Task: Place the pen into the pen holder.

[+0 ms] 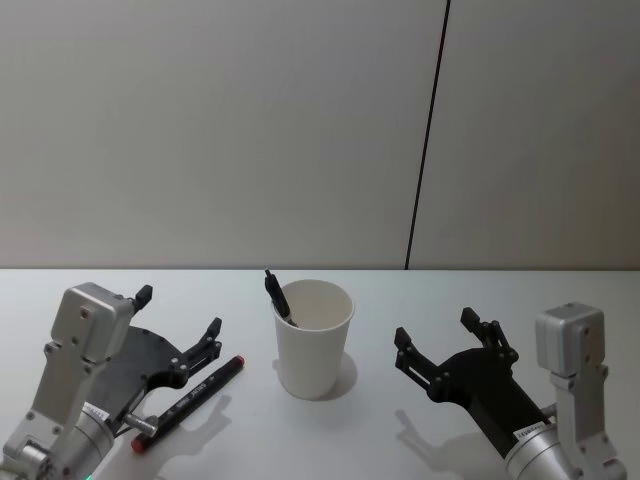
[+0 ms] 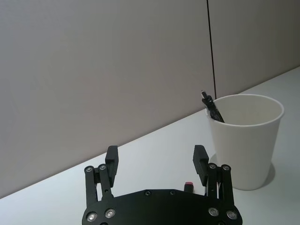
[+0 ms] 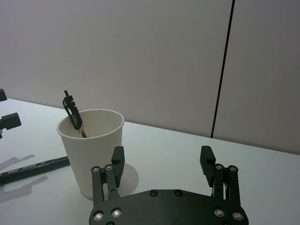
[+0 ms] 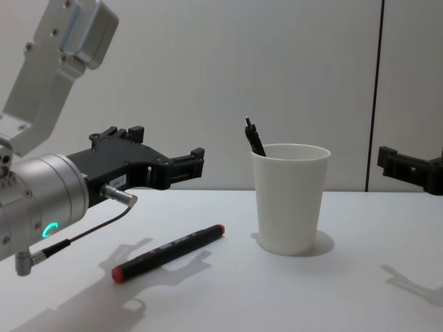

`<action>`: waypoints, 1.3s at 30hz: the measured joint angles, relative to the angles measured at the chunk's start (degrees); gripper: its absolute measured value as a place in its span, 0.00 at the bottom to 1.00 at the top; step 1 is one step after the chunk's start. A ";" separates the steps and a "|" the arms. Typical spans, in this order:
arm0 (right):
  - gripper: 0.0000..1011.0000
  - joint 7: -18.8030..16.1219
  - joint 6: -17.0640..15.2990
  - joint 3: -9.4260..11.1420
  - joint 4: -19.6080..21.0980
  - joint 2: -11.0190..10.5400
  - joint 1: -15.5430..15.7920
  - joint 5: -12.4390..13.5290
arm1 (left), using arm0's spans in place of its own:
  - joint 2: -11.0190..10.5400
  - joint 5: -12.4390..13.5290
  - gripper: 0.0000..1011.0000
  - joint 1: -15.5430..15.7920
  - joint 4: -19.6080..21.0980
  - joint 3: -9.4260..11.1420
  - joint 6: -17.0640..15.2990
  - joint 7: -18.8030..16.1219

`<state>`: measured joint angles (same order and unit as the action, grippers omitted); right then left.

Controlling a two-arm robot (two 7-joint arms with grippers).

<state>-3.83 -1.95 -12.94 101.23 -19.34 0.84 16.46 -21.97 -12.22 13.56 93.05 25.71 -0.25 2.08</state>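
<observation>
Left gripper [image 1: 180, 312] hovers just above the table [image 1: 330, 440] at about 9 o'clock from the pen holder [image 1: 313, 345] in the head view, jaws spread wide and holding nothing. The pen [image 1: 190, 400] – black barrel, red at both ends – lies flat on the table under and just at 5 o'clock of those fingers, apart from them. It runs on a slant, its far red end toward the holder and its near red end beside the arm's wrist. From the holder it sits at roughly 8 o'clock, close by but not touching.

Right gripper [image 1: 434, 328] sits at about 4 o'clock from the holder, also wide open and empty, well apart from the pen.

The holder stands upright, and a dark pen [image 1: 270, 283] leans in it against the rim at 10 o'clock, its clipped top sticking out above.

The chest view gives the heights: the left gripper [image 4: 166, 145] is clear above the pen [image 4: 169, 251], with its shadow falling on the tabletop, and the pen holder [image 4: 291, 200] is at 3 o'clock of both. The right gripper [image 4: 398, 162] enters at that view's right edge.

The left wrist view shows the left gripper [image 2: 156, 159] open, with just one red tip of the pen [image 2: 189, 185] peeping past the palm plate, and the pen holder [image 2: 246, 140] beyond. The right wrist view shows the right gripper [image 3: 162, 159], the pen holder [image 3: 93, 154] – and the pen [image 3: 33, 168] with pale lettering along its barrel.
</observation>
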 joint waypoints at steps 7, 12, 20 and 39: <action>0.99 0.00 0.00 0.00 0.00 0.00 0.00 0.00 | -0.64 -2.20 0.99 -0.19 -0.07 -0.66 0.92 3.13; 0.99 0.00 0.00 0.00 -0.01 0.00 0.00 0.01 | -1.63 -4.58 0.99 -0.64 0.17 -1.49 1.09 6.25; 0.99 0.00 0.00 0.00 -0.01 0.00 0.00 0.01 | -3.65 -8.38 0.99 -1.30 0.81 -2.85 -0.10 11.10; 0.99 0.00 0.00 0.00 -0.01 0.00 0.00 0.01 | -8.49 -14.73 0.99 0.16 0.20 -4.64 -8.25 20.44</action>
<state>-3.83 -1.95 -12.94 101.23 -19.33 0.84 16.47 -30.46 -26.95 13.72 93.25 21.07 -8.50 22.52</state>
